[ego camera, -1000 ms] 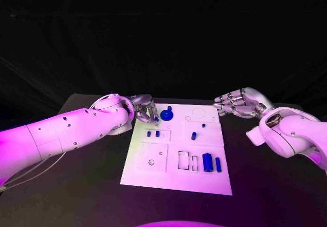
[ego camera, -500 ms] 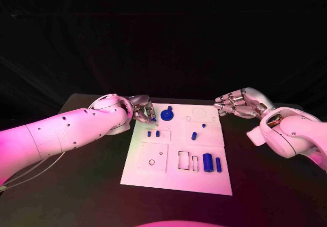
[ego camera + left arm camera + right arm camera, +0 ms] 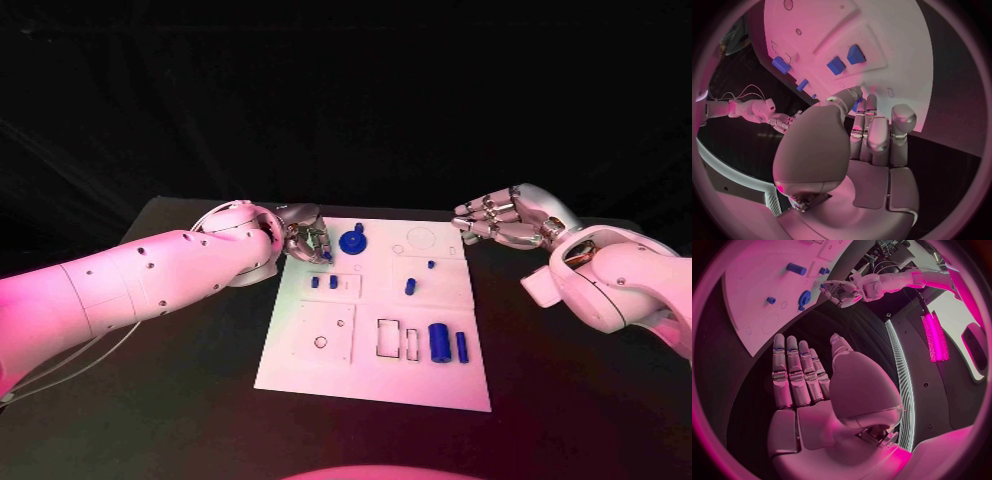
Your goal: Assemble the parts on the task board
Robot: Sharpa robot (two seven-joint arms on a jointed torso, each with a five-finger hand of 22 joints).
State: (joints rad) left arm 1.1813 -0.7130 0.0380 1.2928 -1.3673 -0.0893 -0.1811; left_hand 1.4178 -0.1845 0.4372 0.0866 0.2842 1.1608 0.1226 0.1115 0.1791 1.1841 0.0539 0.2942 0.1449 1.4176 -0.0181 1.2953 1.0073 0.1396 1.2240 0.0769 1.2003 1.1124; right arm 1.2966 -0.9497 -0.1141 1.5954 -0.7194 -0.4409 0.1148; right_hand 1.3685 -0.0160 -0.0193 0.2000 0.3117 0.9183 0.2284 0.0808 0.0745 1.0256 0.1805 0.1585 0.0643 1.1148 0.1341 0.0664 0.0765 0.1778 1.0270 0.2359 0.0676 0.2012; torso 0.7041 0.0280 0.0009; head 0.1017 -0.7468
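While no readable writing shows on the task board (image 3: 372, 385), the left hand (image 3: 306, 238) hovers at its far left corner, fingers curled down beside the round blue part (image 3: 353, 244); whether they pinch anything I cannot tell. Off the board's far right corner, the right hand (image 3: 502, 218) hangs released, fingers straight and holding nothing. Near the board's front, two blue cylinders (image 3: 438, 343) lie with long axes running front to back.
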